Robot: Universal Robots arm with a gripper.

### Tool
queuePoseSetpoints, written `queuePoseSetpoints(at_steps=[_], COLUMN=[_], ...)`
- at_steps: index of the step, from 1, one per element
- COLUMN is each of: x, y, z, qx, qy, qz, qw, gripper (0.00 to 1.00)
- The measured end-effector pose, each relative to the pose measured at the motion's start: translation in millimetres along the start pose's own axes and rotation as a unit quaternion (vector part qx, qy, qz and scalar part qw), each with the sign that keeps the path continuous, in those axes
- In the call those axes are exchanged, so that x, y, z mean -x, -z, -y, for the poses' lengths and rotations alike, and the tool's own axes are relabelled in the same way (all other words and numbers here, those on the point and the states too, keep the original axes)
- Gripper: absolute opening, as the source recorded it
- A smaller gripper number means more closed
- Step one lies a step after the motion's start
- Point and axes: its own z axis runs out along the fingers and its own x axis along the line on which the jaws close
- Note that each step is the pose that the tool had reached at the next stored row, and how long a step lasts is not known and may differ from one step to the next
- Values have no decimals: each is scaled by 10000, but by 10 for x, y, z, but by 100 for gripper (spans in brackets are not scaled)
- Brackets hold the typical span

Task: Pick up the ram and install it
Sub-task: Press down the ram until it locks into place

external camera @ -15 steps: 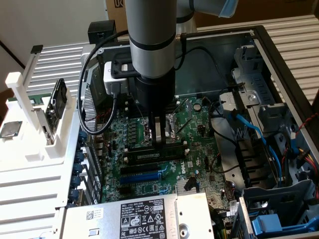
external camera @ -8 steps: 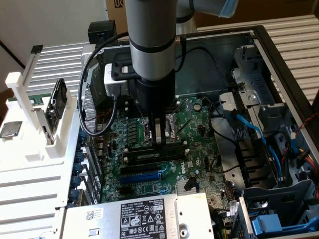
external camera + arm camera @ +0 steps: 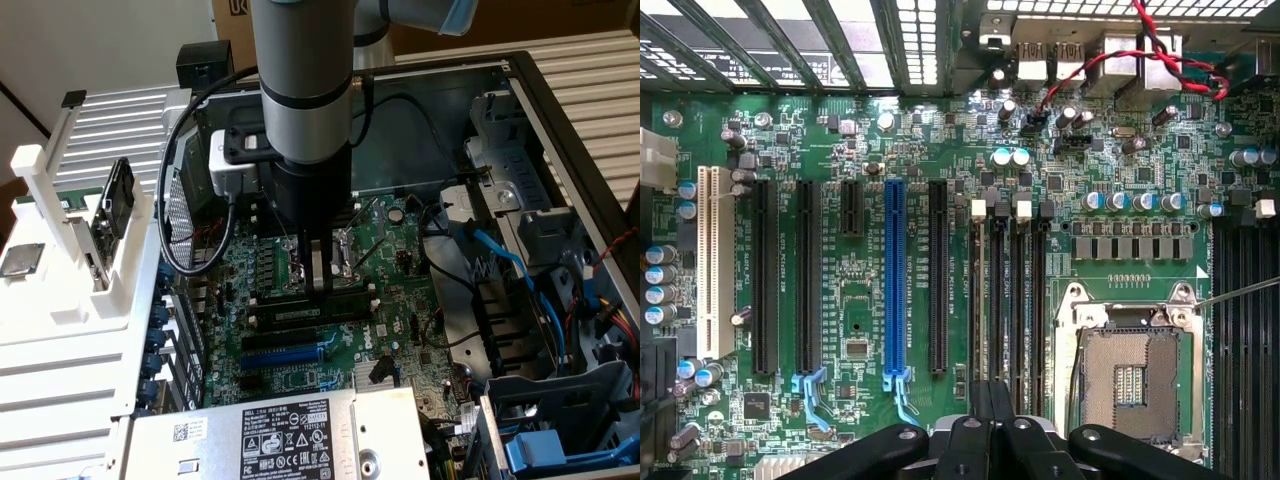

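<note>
Our gripper (image 3: 322,283) is reaching straight down onto the motherboard (image 3: 300,380) with its fingers (image 3: 990,425) pressed together, and we are seeing nothing clamped between them. Its tips are standing on the row of memory slots (image 3: 1008,290) just beside the CPU socket (image 3: 1132,375). We are making out the ram (image 3: 296,315) as a narrow stick lying along one slot under the fingertips, though we cannot tell whether it is sitting fully home. Beyond the slots, the blue slot (image 3: 895,285) is lying well apart from the fingers.
</note>
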Motion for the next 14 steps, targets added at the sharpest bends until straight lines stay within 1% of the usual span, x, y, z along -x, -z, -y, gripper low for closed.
queuePoseSetpoints(at_steps=[14], x=[-1], y=[-15], z=[0], qx=[0], qy=[0], qz=[0], qw=[10000], gripper=[10])
